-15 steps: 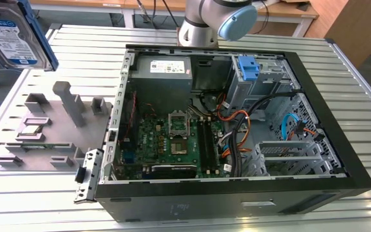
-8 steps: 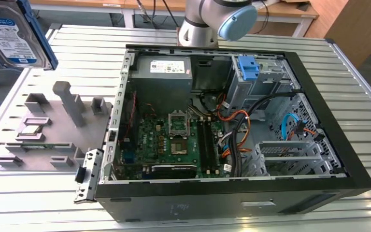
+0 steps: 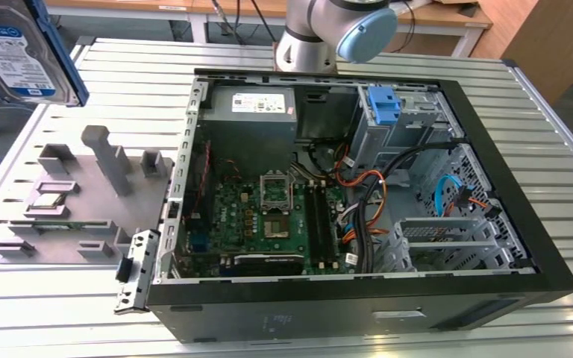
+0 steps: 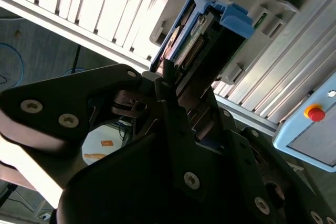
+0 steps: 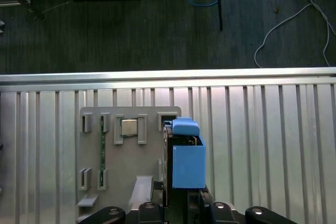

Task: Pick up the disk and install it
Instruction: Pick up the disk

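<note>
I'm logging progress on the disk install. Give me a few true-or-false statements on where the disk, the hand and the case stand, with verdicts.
1. The hand is shut on the disk. True.
2. The disk sits in the drive bay of the computer case. False: it hangs in the air, off the case toward the exterior view's left.
3. The case lies open with its motherboard exposed. True.
4. The grey fixture plate carries nothing. False: a processor sits in one of its pockets.
</note>
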### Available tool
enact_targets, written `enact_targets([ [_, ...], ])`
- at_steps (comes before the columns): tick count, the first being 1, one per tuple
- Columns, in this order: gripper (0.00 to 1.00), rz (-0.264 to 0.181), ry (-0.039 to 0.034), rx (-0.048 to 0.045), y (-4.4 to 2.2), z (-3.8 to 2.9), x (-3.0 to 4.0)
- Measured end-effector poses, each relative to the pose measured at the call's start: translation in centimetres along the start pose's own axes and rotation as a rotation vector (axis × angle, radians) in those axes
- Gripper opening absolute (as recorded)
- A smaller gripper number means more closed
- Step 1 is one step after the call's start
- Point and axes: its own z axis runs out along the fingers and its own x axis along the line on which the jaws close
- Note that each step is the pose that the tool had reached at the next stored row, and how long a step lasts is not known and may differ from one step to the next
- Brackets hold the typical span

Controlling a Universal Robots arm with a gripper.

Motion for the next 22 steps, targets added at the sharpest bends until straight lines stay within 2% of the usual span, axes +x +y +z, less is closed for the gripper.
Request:
enact_targets([
  [11, 0.35, 0.000, 0.0000, 0.0000, -0.15, -0.03, -0.01],
  [22, 0.35, 0.000, 0.0000, -0.0001, -0.83, -0.06, -0.04],
])
